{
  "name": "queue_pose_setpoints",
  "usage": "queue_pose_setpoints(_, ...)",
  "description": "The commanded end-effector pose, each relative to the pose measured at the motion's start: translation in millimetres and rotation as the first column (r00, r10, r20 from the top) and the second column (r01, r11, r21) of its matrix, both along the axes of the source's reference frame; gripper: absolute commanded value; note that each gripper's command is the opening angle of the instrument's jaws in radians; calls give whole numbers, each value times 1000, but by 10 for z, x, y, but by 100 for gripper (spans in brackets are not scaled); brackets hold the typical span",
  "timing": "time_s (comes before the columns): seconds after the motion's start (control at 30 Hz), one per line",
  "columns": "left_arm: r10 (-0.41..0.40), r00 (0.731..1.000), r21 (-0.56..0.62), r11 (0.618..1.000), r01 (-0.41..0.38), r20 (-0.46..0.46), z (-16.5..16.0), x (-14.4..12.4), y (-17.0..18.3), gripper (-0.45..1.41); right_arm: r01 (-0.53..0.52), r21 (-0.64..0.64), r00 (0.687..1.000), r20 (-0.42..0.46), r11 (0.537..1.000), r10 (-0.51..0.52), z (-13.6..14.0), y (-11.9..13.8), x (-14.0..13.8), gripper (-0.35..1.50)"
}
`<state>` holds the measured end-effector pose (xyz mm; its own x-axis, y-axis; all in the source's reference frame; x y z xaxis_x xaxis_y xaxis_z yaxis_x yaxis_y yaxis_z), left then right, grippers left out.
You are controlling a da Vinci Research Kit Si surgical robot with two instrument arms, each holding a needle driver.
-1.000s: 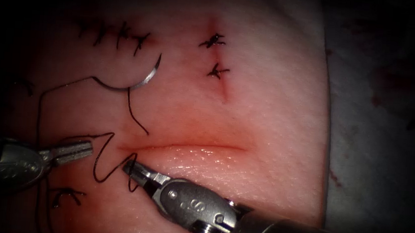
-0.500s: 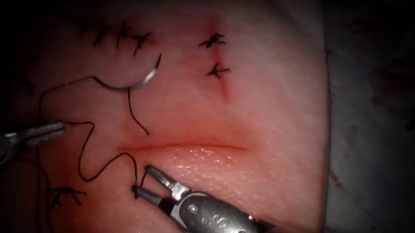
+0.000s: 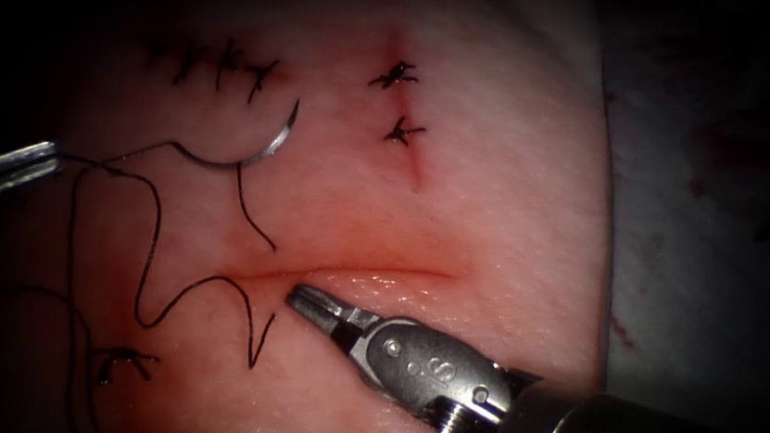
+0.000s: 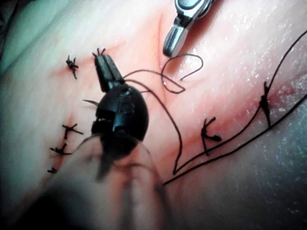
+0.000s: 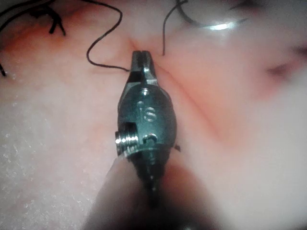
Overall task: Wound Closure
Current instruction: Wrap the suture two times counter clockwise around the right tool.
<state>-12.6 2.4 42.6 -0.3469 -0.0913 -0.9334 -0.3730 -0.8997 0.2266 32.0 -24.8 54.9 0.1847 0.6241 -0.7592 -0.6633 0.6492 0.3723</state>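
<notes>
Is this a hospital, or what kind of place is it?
Probably a surgery practice bench, not an operating room. Two thin robot tools, the left tool holding black thread and the right tool holding nothing, work over a slab of tissue with stitches; a curved needle lies loose on it.

We are looking at a surgical training bench in a lab, not an operating room. The pale pink slab of pork tissue (image 3: 497,208) ends in a straight cut edge toward three o'clock, and beyond it lies a whitish cloth pad (image 3: 710,226) speckled with small red stains. Toward eleven o'clock we see a row of dark knotted practice stitches (image 3: 217,64), and two more black knots (image 3: 400,101) near twelve o'clock. A steel wristed tool on a long shaft (image 3: 419,364) enters from five o'clock, machine-made and stamped with a letter, which marks a robotic rig.
</notes>
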Motion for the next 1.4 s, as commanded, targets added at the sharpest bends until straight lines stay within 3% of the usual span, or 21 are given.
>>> queue_pose_setpoints(0.03, 18, 999, -7, 1000, -17, 42, 2, -6, 5, -45, 2, -1, 1000, -13, 1000, -2, 5, 8, 14, -21)
queue_pose_setpoints(0.1, 60, 988, -10, 998, -59, 145, -4, -7, 9, -45, 16, -3, 999, -37, 1000, -16, 7, 13, 22, -35)
queue_pose_setpoints(0.27, 120, 936, -5, 992, -125, 330, -10, -10, 33, -45, 126, -9, 981, -145, 992, -126, 22, 20, 56, -35)
queue_pose_setpoints(0.47, 144, 895, -9, 988, -155, 422, -1, -14, 62, -45, 226, 62, 943, -263, 972, -203, 46, 15, 81, -35)
queue_pose_setpoints(0.7, 164, 865, -15, 984, -178, 474, 11, -23, 80, -45, 346, 92, 837, -480, 934, -263, 67, 9, 79, -35)
queue_pose_setpoints(0.9, 191, 859, -18, 978, -207, 475, 38, -38, 93, -45, 403, 46, 699, -661, 914, -275, 58, 2, 87, -35)
queue_pose_setpoints(1.03, 175, 886, -1, 981, -193, 430, 68, -41, 103, -45, 430, 9, 602, -748, 903, -279, 42, -2, 95, -35)
queue_pose_setpoints(1.2, 163, 916, -3, 985, -174, 367, 111, -38, 102, -45, 398, -3, 548, -801, 917, -241, 12, 3, 100, -35)
queue_pose_setpoints(1.33, 163, 929, -9, 985, -170, 331, 139, -36, 94, -45, 329, -2, 478, -862, 944, -168, -18, 19, 97, -35)
queue_pose_setpoints(1.4, 165, 933, -6, 985, -172, 319, 150, -35, 88, -45, 270, 26, 489, -865, 963, -114, -28, 30, 93, -35)
